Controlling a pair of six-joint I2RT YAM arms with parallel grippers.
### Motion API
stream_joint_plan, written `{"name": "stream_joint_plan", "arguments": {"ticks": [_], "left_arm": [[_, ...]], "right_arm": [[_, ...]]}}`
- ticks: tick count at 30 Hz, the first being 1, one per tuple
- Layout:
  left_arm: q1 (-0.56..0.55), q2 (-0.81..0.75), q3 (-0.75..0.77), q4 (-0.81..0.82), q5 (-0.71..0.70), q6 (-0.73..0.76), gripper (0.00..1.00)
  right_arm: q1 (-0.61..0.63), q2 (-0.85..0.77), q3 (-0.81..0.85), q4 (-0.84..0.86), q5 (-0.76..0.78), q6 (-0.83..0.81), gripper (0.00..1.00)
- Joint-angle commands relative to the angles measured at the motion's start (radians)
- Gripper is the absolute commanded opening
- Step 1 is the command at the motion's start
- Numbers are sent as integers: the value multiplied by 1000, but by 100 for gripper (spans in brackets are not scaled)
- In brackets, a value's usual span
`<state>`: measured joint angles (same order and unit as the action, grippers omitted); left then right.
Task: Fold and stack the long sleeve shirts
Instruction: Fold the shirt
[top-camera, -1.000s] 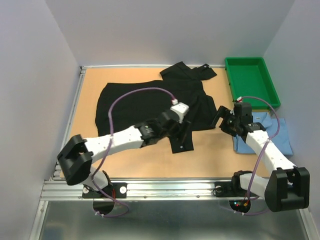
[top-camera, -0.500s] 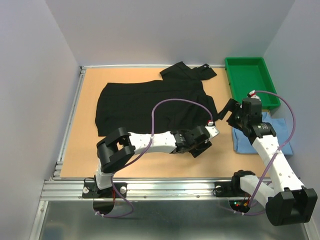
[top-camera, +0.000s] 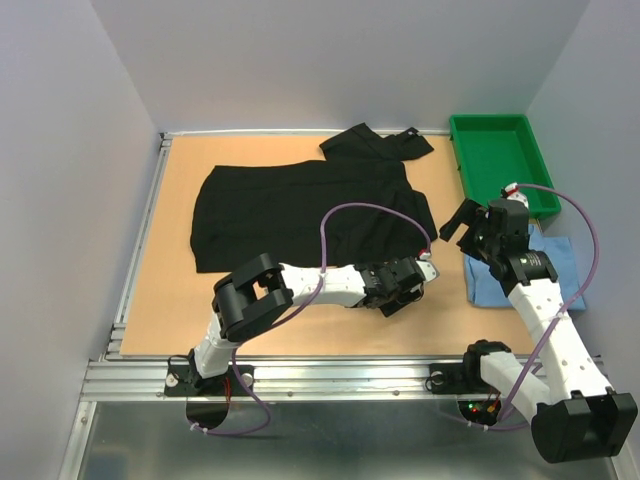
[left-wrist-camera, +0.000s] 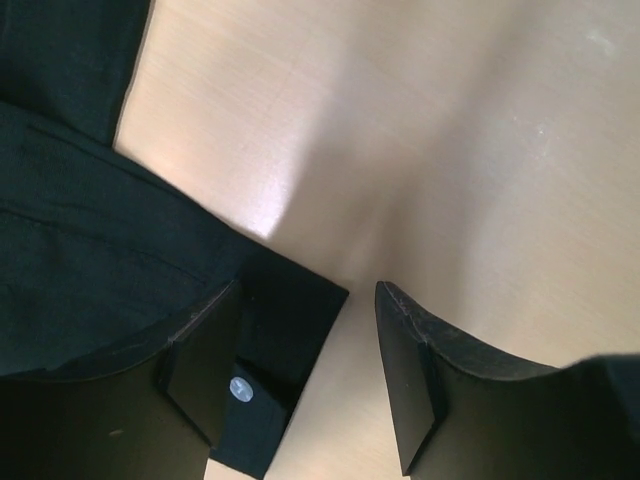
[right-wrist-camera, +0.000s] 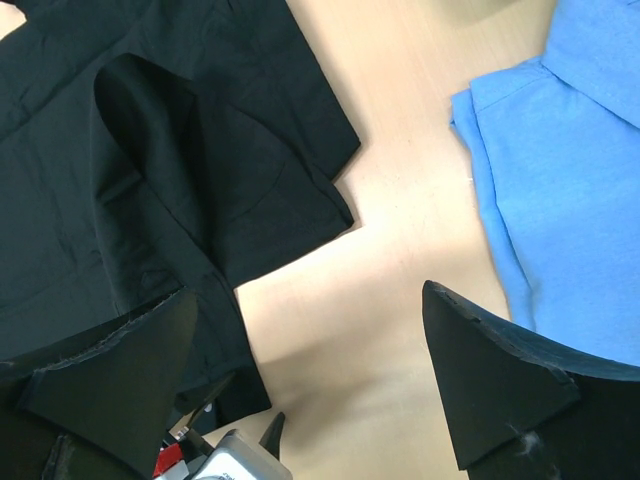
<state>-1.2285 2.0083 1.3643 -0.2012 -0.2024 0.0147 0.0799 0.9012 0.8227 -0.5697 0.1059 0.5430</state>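
Left fingers (left-wrist-camera: 200, 370) stand partly apart, gripping nothing, and straddle the edge of a cuff (left-wrist-camera: 290, 325) of the black shirt (top-camera: 290, 205), which lies spread across the surface (top-camera: 165, 290). Right fingers (right-wrist-camera: 490, 385) gape wide above bare surface, between the black shirt and the blue shirt (right-wrist-camera: 570, 150) at the right.

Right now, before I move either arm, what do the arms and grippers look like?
The left arm and right arm are white tubular links with chunky black joints, each trailing a looping purple cable. The left gripper and right gripper each have two flat, black, wedge-shaped fingers.
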Motion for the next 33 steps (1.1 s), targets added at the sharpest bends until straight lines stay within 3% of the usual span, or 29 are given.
{"name": "stream_joint_plan", "arguments": {"ticks": [1, 8, 14, 19, 20, 23, 33], "left_arm": [[1, 17, 39, -66, -71, 25, 66], [0, 13, 30, -84, -100, 21, 65], [11, 23, 18, -95, -114, -1, 53], [41, 9, -8, -66, -111, -9, 29], [46, 0, -13, -60, -111, -9, 18], [69, -29, -25, -49, -115, -9, 2], [130, -198, -13, -72, -143, -12, 0]], "right_arm": [[1, -25, 9, 2, 20, -2, 98], [3, -30, 3, 1, 12, 0, 98], [1, -35, 4, 1, 9, 0, 98], [3, -39, 3, 1, 8, -5, 98], [3, -38, 1, 1, 8, -6, 98], [1, -42, 0, 1, 11, -11, 98], [1, -42, 10, 2, 17, -24, 98]]}}
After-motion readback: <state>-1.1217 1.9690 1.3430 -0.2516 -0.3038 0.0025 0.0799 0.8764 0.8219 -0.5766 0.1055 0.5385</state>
